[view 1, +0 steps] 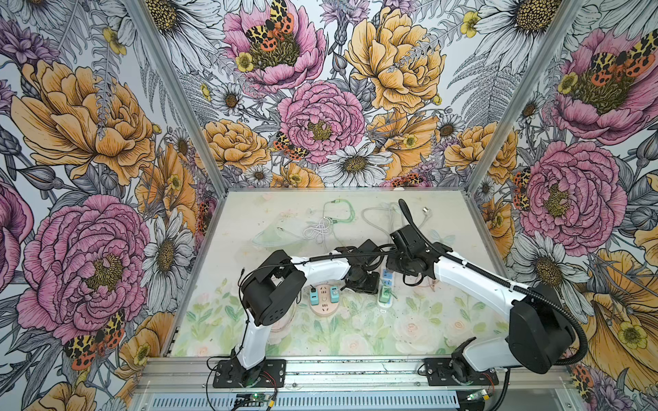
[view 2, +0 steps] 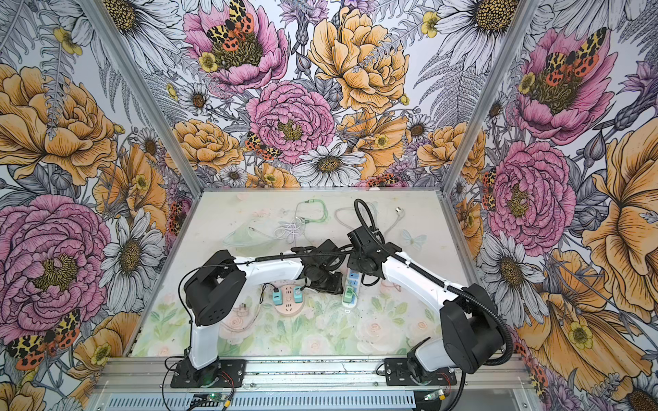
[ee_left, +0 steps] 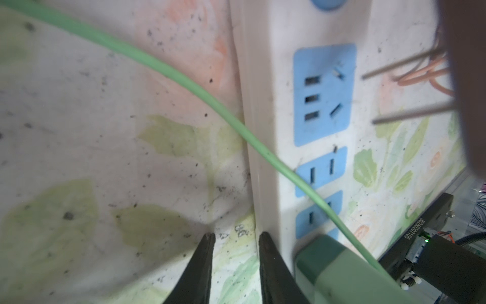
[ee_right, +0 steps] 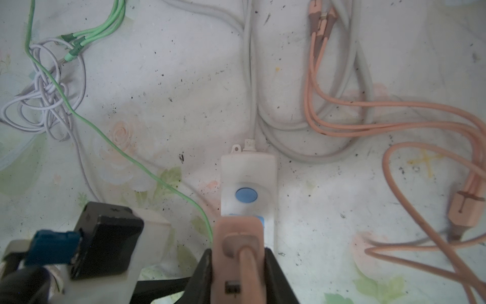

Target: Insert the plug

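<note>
My right gripper (ee_right: pixel 238 254) is shut on a salmon-pink plug (ee_right: pixel 236 231), which hangs over the white power strip (ee_right: pixel 248 171) just short of its round blue button. In the left wrist view two grey pins (ee_left: pixel 407 65) reach toward a free blue socket (ee_left: pixel 324 94) without touching it. A green plug (ee_left: pixel 342 268) sits in the strip's near end in both top views (view 1: pixel 384 294) (view 2: pixel 349 294). My left gripper (ee_left: pixel 236 237) is open and holds nothing; one finger lies against the strip's side wall.
A round pink socket hub (view 1: pixel 323 300) with two teal chargers stands left of the strip. A green cable (ee_left: pixel 184 79) crosses the strip. Tangled white cables (view 1: pixel 317 231) lie at the back, and pink cables (ee_right: pixel 368 126) loop beside the strip.
</note>
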You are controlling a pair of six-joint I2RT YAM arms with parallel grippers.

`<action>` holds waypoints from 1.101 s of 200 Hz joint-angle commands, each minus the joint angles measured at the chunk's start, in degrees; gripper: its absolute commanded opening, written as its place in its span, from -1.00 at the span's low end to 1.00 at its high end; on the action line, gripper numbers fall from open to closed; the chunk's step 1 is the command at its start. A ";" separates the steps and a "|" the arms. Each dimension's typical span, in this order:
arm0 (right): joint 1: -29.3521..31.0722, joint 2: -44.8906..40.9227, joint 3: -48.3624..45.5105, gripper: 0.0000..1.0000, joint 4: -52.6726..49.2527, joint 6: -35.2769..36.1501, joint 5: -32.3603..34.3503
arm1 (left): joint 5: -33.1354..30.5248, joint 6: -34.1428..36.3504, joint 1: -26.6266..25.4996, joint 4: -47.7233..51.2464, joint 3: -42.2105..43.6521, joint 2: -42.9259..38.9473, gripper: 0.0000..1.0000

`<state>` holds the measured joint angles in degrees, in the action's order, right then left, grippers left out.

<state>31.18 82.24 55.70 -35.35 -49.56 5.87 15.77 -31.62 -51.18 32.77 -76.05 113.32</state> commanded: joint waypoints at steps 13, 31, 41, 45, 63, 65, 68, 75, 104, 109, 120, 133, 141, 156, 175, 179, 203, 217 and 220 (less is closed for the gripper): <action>0.54 -1.12 -0.37 -1.00 1.52 -0.19 1.46 | -3.02 1.91 2.62 2.28 -0.52 -5.91 -0.29; 0.61 -0.93 -0.30 -1.00 1.51 -0.02 1.30 | -4.24 2.93 3.52 4.05 -1.19 -7.33 -0.26; 0.82 -0.94 -0.31 -1.00 1.46 -0.01 1.29 | -4.73 3.34 3.96 4.81 -1.52 -7.99 -0.25; 0.81 -0.96 -0.36 -1.00 1.46 -0.01 1.39 | -4.92 3.51 4.13 5.15 -1.70 -8.17 -0.25; 0.99 -1.11 -0.50 -1.00 1.45 -0.15 1.66 | -5.99 4.27 4.74 6.69 -2.75 -8.46 -0.24; 1.03 -1.18 -0.46 -1.00 1.43 -0.13 1.75 | -6.18 4.39 4.81 6.75 -2.84 -8.46 -0.24; 1.07 -1.20 -0.49 -1.00 1.43 -0.10 1.77 | -6.33 4.49 4.94 6.95 -3.02 -8.44 -0.24; 1.17 -1.27 -0.50 -1.00 1.38 -0.02 1.82 | -6.50 4.71 5.19 7.43 -3.34 -8.41 -0.23; 1.57 -1.55 -0.62 -1.00 1.42 0.29 2.64 | -8.67 5.47 6.51 8.90 -4.27 -12.42 -0.17; 1.60 -1.70 -0.72 -1.00 1.39 0.32 2.82 | -9.20 5.56 6.81 9.12 -4.43 -12.85 -0.16; 1.75 -1.72 -0.81 -1.00 1.43 0.41 3.17 | -10.24 5.69 7.60 9.57 -4.46 -13.76 -0.16; 1.93 -1.72 -0.68 -1.00 1.34 0.54 4.04 | -10.26 5.56 8.96 9.89 -4.46 -14.56 -0.22; 2.31 -1.64 -0.68 -1.00 1.34 0.59 4.90 | -10.28 5.44 9.84 10.33 -4.43 -14.71 -0.25; 2.88 -1.22 -0.65 -1.00 1.30 0.18 6.24 | -11.22 5.29 11.19 11.37 -4.84 -14.93 -0.25; 4.02 -0.15 -0.14 -1.00 1.30 -0.10 7.82 | -11.51 5.75 12.13 12.29 -5.61 -14.92 -0.25; 4.25 0.15 0.00 -1.00 1.31 -0.12 8.13 | -11.39 5.84 12.28 12.34 -5.73 -14.92 -0.25; 6.19 1.41 0.98 -1.00 1.15 -0.01 10.27 | -11.39 6.26 12.57 13.35 -7.20 -14.23 -0.25; 6.92 1.90 1.33 -1.00 0.91 -0.01 11.67 | -11.71 6.48 12.59 14.11 -7.98 -13.87 -0.25; 7.03 2.02 1.39 -1.00 0.84 -0.01 11.89 | -11.75 6.52 12.57 14.23 -8.05 -13.79 -0.25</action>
<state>36.99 82.83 55.53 -35.27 -49.52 13.34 5.43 -26.57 -38.65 45.30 -81.67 99.39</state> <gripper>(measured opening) 0.287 0.375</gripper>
